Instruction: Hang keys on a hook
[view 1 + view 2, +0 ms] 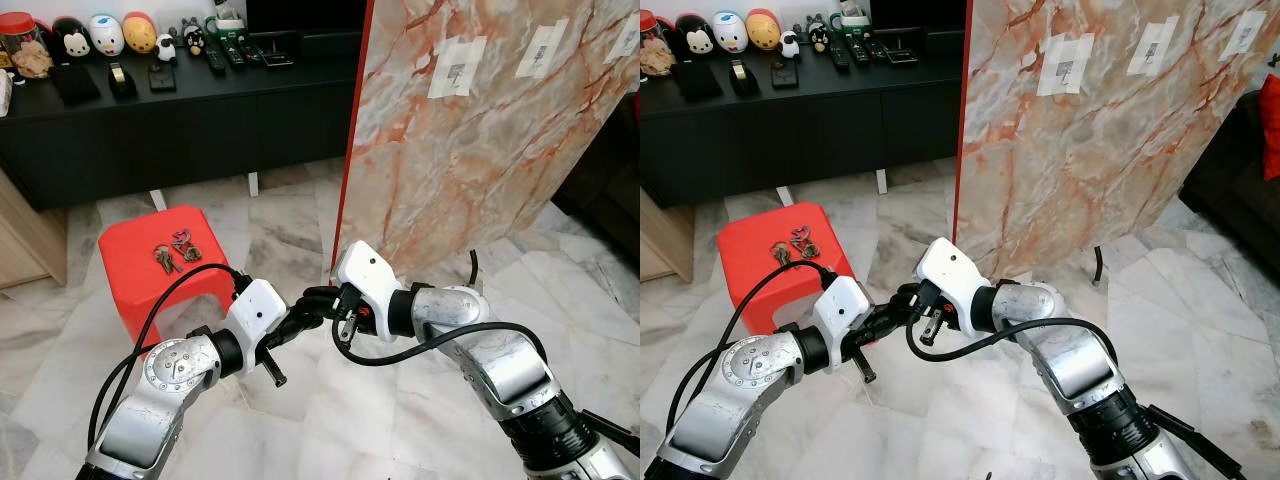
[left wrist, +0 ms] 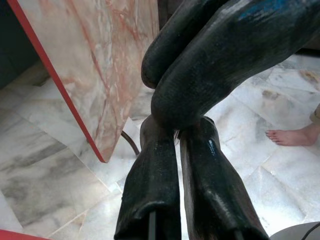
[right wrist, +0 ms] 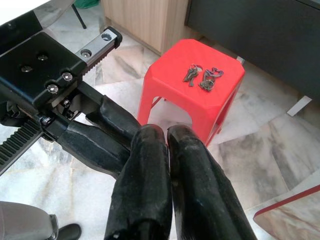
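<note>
Left eye view, centre left: the keys [image 1: 177, 252], two small bunches lying side by side, rest on top of a red stool [image 1: 135, 272] on the marble floor [image 1: 300, 215], ungrasped. Below them, at mid-frame, the left claw [image 1: 318, 304] and right claw [image 1: 340, 302] meet tip to tip, each with its fingers pressed together and nothing between them. A marble-patterned board [image 1: 470, 130] with a red edge stands at upper right, bearing taped paper squares; no hook can be made out on it. A black cabinet [image 1: 150, 125] crosses the top. Risk, as judged: the touching claws may snag each other or the looping cable [image 1: 400, 350] when they separate, and the two bunches lie close enough to be dragged together.
</note>
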